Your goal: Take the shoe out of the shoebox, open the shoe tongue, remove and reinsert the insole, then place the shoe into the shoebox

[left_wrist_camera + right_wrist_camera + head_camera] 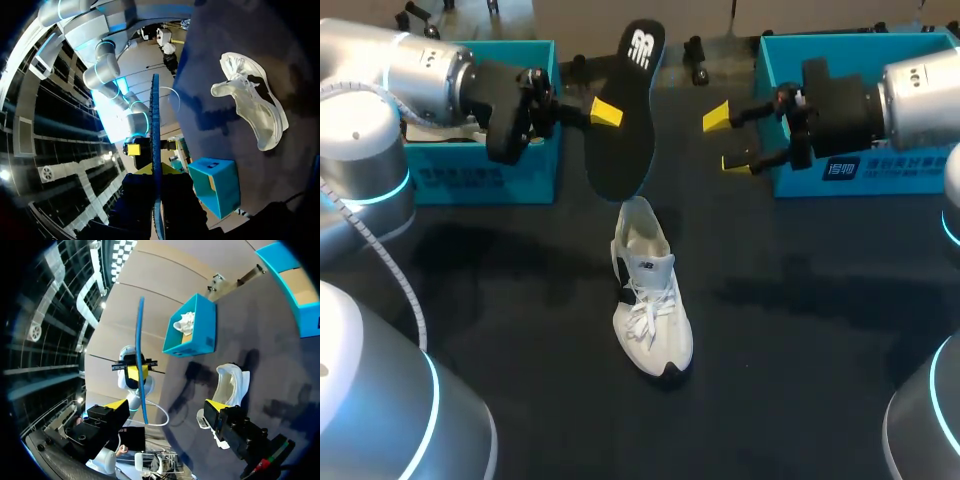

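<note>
left claw (605,113) is pinched on the insole (625,110) about midway along one long edge. it holds the insole up in the air, far of the shoe (650,290). right claw (726,140) hangs just right of the insole with its fingers spread and nothing between them.

the shoe lies on the tabletop (800,330) between the two arms, heel opening far and toe near, with its laces loose. a left box (480,175) and a right box (920,180) stand at the far side. the pictures do not show which one is the shoebox.

the insole looks thin, light and bendy, so it will likely flop or curl if pushed from one end. a hold nearer the heel would let the toe end feed into the opening first. the shoe looks soft and light and may slide on the tabletop when pressed, so the right claw could steady it at the heel collar. its mesh and laces could snag a fingertip.

only one finger of the left claw shows from above, because the other is behind the insole. both wrist views show the insole edge-on, as a thin blue line, so its faces cannot be read there. how far the tongue is pulled open is hard to make out, and the shoe's inside is not visible. a white thing (186,322) lies in the left box, but what it is cannot be told.
</note>
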`<state>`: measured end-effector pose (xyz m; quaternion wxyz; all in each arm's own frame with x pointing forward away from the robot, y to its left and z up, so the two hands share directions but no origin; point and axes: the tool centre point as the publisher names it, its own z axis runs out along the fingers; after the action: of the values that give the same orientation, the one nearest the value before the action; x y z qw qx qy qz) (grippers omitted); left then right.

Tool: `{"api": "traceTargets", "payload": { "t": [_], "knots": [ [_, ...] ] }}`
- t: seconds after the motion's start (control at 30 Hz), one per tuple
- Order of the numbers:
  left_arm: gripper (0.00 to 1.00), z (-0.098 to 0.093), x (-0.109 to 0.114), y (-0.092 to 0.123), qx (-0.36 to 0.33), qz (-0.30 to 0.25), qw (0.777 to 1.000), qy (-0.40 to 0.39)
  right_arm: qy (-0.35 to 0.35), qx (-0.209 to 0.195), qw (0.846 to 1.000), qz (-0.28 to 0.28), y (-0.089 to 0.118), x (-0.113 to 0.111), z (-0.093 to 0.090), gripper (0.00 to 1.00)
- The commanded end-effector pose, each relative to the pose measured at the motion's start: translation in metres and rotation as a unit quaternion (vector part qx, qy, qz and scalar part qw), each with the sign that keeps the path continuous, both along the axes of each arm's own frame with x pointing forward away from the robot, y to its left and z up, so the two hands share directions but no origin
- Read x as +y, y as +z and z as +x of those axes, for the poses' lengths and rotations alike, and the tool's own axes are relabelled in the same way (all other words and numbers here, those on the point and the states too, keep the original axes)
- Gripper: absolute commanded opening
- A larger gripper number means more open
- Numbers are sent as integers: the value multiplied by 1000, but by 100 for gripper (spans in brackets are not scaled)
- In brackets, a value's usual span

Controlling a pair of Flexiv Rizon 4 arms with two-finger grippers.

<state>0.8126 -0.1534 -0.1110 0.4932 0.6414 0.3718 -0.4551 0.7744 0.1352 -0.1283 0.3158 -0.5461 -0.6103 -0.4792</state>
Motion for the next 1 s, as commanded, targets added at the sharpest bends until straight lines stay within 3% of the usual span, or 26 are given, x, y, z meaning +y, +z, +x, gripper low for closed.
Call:
{"api": "traceTargets", "payload": {
  "t": [0.03, 0.6, 0.77, 0.8, 0.83, 0.93, 1.0],
  "knots": [
    [0, -8, -2, -3, 1, -4, 1000, 12, -1, -1, 1000, 1, 1, 10, 4, 100],
    [0, -6, -27, -3, 24, -33, 998, 56, 0, -7, 1000, 7, 7, 36, 13, 100],
    [0, -4, -32, -5, 30, -35, 997, 65, 4, -8, 1000, 8, 8, 41, 14, 93],
    [0, -4, -33, -5, 30, -36, 997, 68, 4, -8, 1000, 8, 9, 42, 15, 87],
    [0, -4, -34, -5, 31, -37, 996, 69, 5, -8, 1000, 8, 9, 42, 15, 73],
    [0, -2, -38, -6, 32, -38, 996, 74, 7, -9, 1000, 10, 8, 45, 16, 51],
    [0, -1, -40, -6, 33, -40, 996, 78, 10, -9, 1000, 12, 7, 47, 16, 50]
  ]
}}
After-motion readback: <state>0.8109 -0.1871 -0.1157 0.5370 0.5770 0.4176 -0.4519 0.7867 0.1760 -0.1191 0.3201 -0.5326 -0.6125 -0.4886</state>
